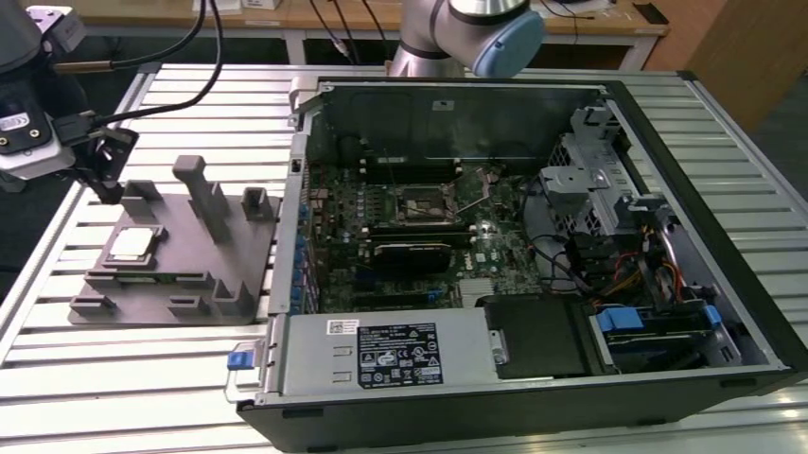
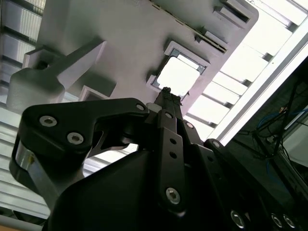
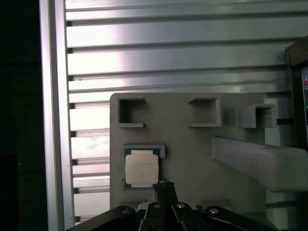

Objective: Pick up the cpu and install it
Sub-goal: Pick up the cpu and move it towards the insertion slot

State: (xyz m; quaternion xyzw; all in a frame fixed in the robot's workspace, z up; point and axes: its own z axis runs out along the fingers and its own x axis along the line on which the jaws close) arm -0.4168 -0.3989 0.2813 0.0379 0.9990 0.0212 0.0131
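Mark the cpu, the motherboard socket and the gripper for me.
cpu (image 3: 141, 168): first wrist view, centre of metal top.
motherboard socket (image 1: 422, 201): exterior view, its middle.
gripper (image 3: 163, 184): first wrist view, between its fingertips.

- Exterior view: even overhead light, soft shadows; the tabletop (image 1: 139, 378) slats gleam mildly, the case (image 1: 455, 118) interior is dim.
- Second wrist view: the cpu (image 2: 179, 77) and slats blow out to white glare; the gripper (image 2: 169, 94) is an underexposed dark mass.
- First wrist view: bright glare bands lie across the slats; the fixture (image 3: 192, 139) casts faint shadows in its pockets.
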